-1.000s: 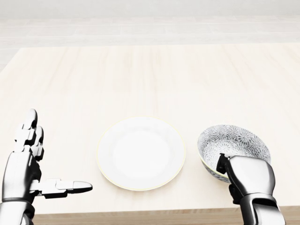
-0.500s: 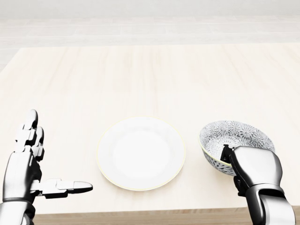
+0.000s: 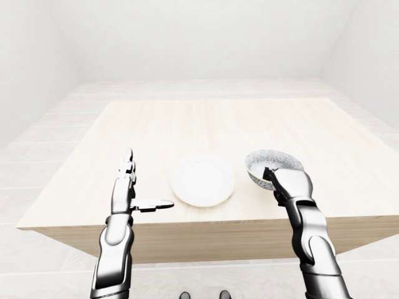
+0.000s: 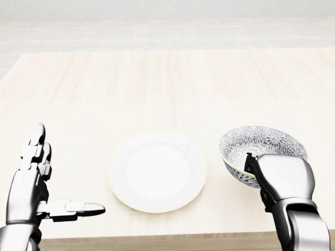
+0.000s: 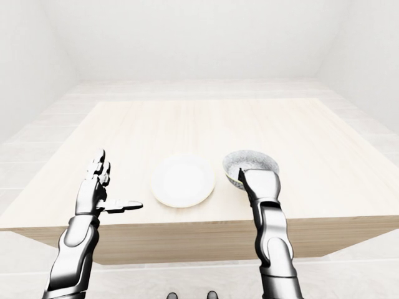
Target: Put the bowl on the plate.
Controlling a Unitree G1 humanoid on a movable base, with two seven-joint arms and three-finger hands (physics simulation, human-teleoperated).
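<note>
A white plate (image 4: 157,170) lies flat near the bottom middle of the head view. Right of it is a patterned bowl (image 4: 260,148), blue-grey floral inside, lifted a little off the wooden table (image 4: 157,83) and tipped slightly. My right hand (image 4: 261,175) grips the bowl's near rim, a dark finger hooked inside it. My left hand (image 4: 49,183) stands open left of the plate, fingers up and thumb pointing toward the plate, touching nothing.
The table's near edge (image 3: 206,223) runs just under both hands. Pale floor and white walls surround the table.
The bowl has risen off the table in my right hand and shifted slightly. The left hand has barely moved.
</note>
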